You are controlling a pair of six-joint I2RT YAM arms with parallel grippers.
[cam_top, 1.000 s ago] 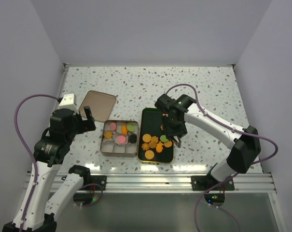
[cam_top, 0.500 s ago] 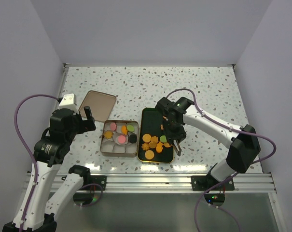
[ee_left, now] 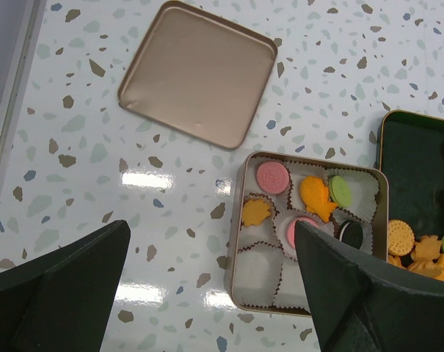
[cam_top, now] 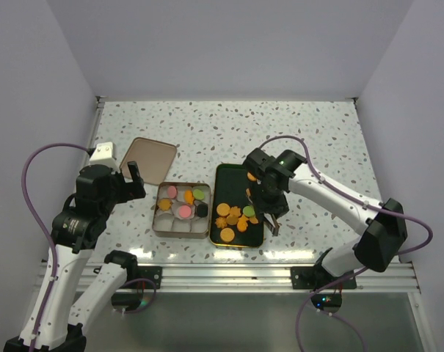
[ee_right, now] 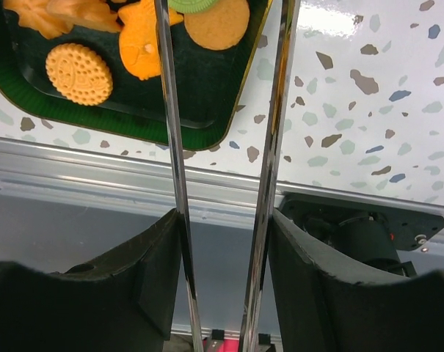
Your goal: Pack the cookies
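1. I am looking down on a white speckled tabletop (cam_top: pixel 317 132). A dark green tray (cam_top: pixel 229 180) lies near its front edge. A gold tin (ee_left: pixel 236 249) lined with white paper cups (ee_left: pixel 255 268) sits just beside the tray, on its left.
2. The tin's flat lid (ee_left: pixel 198 73) lies on the tabletop by itself, behind the tin and to its left.
3. Most of the cookies (cam_top: pixel 233 216) lie loose in the near half of the tray. They are orange rounds and leaf shapes, with one green round among them.
4. Six more cookies sit in the far and middle rows of cups in the tin: two pink, two orange, one green and one dark brown (ee_left: pixel 350 233).
5. The right end effector (cam_top: pixel 268 218) hangs over the tray's near right corner. In its wrist view the two thin metal fingers (ee_right: pixel 170 147) stand apart, with a clear gap and no cookie bridging them. The tips run out of the top of that view, so I cannot tell whether they touch a cookie.
6. The left end effector (ee_left: pixel 212 235) is raised above the tabletop to the left of the tin. Its dark fingers are spread wide and grip nothing.
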